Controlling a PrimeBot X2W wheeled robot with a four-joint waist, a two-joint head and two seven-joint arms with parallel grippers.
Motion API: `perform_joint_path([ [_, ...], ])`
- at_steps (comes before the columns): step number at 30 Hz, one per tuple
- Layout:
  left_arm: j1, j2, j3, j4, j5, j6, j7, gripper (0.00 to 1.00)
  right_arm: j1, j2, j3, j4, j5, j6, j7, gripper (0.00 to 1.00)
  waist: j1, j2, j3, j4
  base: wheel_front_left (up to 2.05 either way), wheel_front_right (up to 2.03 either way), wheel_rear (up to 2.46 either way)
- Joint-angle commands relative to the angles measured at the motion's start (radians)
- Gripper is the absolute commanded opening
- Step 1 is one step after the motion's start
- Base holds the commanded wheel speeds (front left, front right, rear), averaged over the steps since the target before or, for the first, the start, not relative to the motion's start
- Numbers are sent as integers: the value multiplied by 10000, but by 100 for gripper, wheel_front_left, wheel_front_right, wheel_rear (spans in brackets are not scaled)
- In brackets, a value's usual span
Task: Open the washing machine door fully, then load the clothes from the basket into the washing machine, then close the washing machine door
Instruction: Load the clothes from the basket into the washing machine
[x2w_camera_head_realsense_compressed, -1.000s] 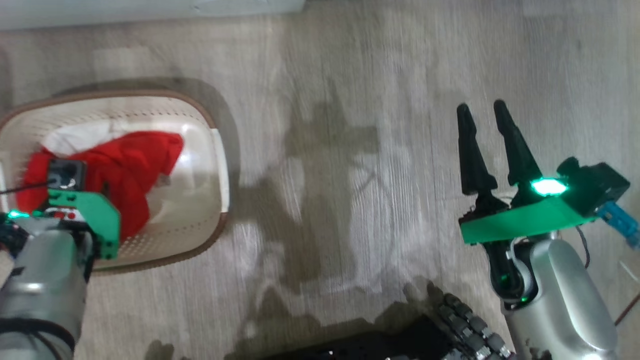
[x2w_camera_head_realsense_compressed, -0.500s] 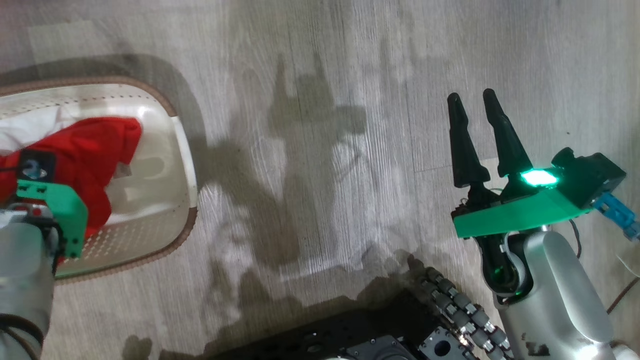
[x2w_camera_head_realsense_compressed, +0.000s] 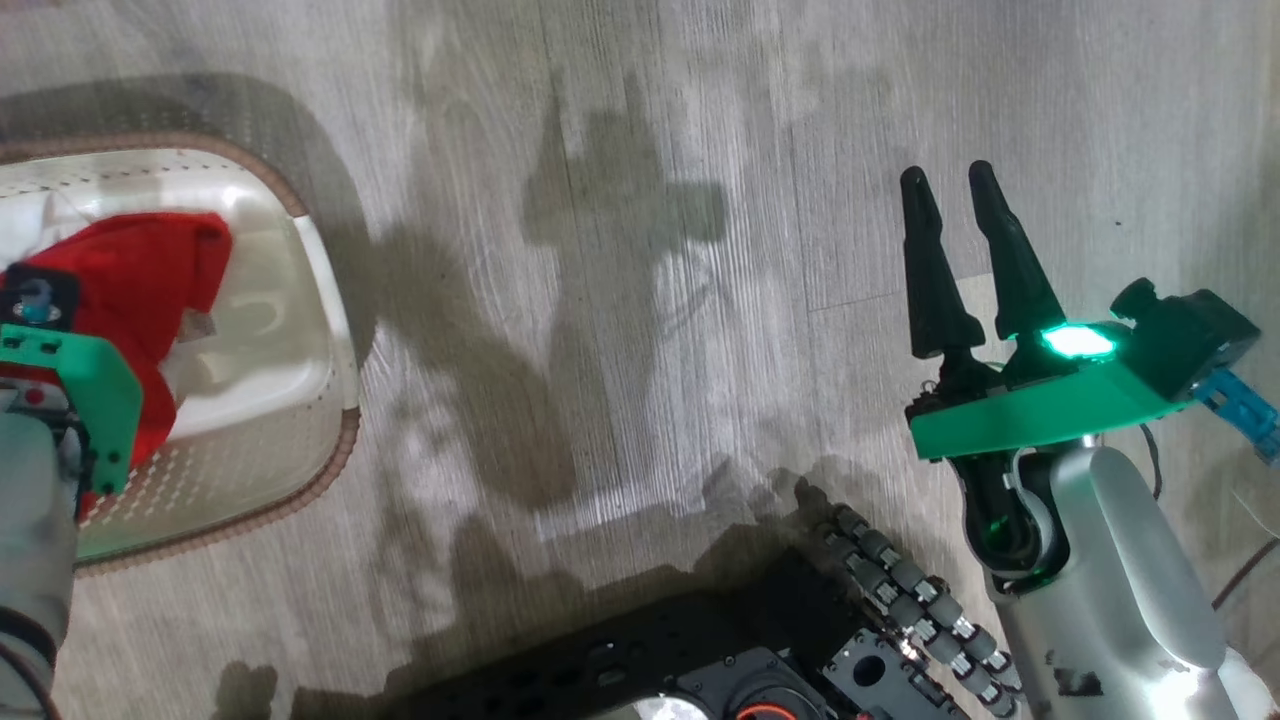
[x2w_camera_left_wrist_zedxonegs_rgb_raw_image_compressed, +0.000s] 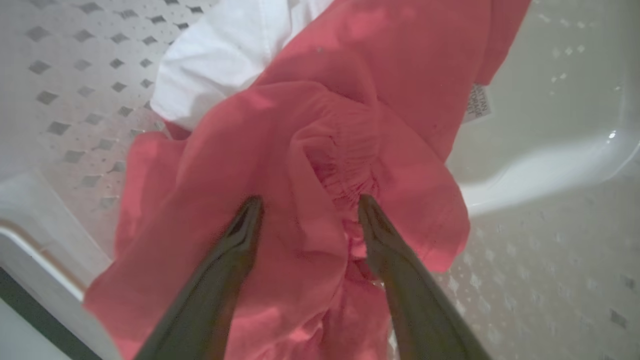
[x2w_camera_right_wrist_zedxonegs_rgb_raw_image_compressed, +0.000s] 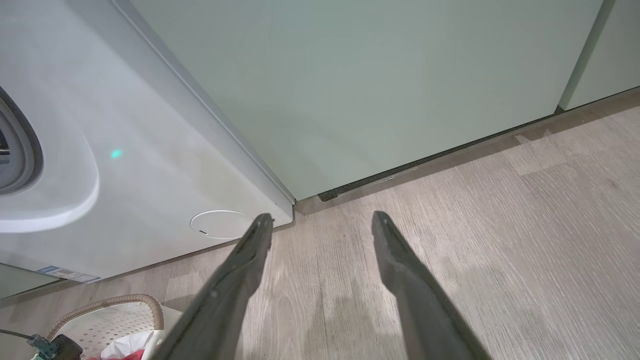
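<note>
Left gripper (x2w_camera_left_wrist_zedxonegs_rgb_raw_image_compressed: 309, 201) over clothes (x2w_camera_left_wrist_zedxonegs_rgb_raw_image_compressed: 320, 115) in basket (x2w_camera_left_wrist_zedxonegs_rgb_raw_image_compressed: 550, 150).
Its jaws stand wide, tips above red fabric, nothing between them yet; right gripper (x2w_camera_head_realsense_compressed: 945, 178) jaws open, empty, above floor (x2w_camera_head_realsense_compressed: 650, 150).

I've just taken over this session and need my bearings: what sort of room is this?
Probably a home laundry corner: a white washing machine stands beside pale green cabinets, and a basket of clothes sits on the wood-look floor.

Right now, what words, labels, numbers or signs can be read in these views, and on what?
None reads clearly.
The white tag on the red garment: print too blurred to read.
The sticker low on the washing machine: too small to read.
</note>
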Motion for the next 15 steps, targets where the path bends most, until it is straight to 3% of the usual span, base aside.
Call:
perform_joint_path([
  [1, 132, 581, 210, -21, -76, 220, 131, 100, 140, -31, 154, -226, 46, 0, -92, 100, -1, 0, 49, -54, 0, 0, 0],
  [9, 107, 655, 159, -18, -224, 298, 370, 98, 78, -31, 69, -279, 118, 0, -92, 100, -1, 0, 221, -104, 0, 0, 0],
  [11, 64, 652, 141, -18, -257, 312, 399, 73, 71, -31, 64, -302, 97, 0, -92, 100, -1, 0, 270, -83, 0, 0, 0],
  [12, 42, 646, 148, -18, -291, 319, 399, 49, 67, -31, 63, -313, 85, 0, -92, 100, -1, 0, 290, -71, 0, 0, 0],
  [14, 5, 635, 172, -18, -364, 360, 389, 33, 58, -31, 62, -330, 71, 0, -92, 100, -1, 0, 323, -49, 0, 0, 0],
  [15, -9, 623, 188, -17, -403, 397, 389, 6, 53, -31, 53, -329, 62, 0, -92, 100, -1, 0, 330, -34, 0, 0, 0],
])
